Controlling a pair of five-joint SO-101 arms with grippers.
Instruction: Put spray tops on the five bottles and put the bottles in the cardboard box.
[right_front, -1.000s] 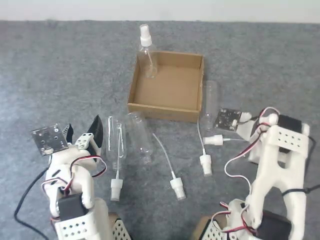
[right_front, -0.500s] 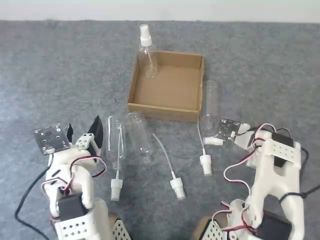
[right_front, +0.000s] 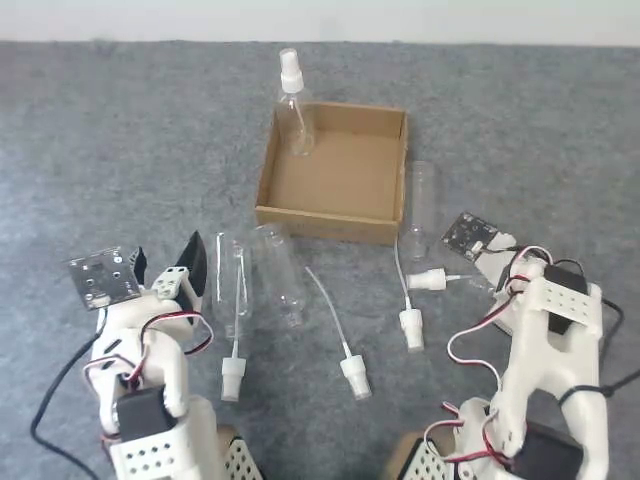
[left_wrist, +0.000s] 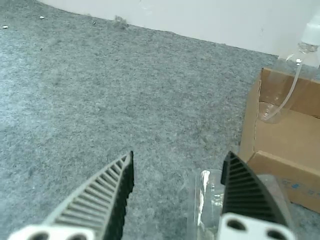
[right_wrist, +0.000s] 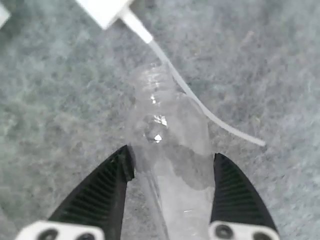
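The right gripper (right_wrist: 172, 160) is open partway, one jaw on each side of a clear bottle (right_wrist: 170, 130) that lies flat on the arms' side of the cardboard box (right_front: 330, 222), off its right corner. I cannot tell whether the jaws touch it. The bottle's long axis runs out from between the jaws, and its neck points away from the gripper toward a loose spray top (right_wrist: 102, 10). That top's thin tube (right_wrist: 220, 125) crosses the bottle near the neck.

The left gripper (left_wrist: 177, 167) is wide open and holds nothing. It hovers off the box's left front corner, with a lying bottle (left_wrist: 205, 200) just beside one finger.

The box is open on top. It contains one capped bottle (right_front: 293, 110), which stands upright in the far left corner with its sprayer up.

A second lying bottle (right_front: 278, 270) rests in front of the box, just right of the first. Both lie lengthwise from the box toward the arms. A fourth uncapped bottle (right_front: 420, 205) lies along the box's right wall.

Three more spray tops (right_front: 232, 378) (right_front: 355, 375) (right_front: 412, 328) lie further toward the arms, with their tubes pointing back toward the box.
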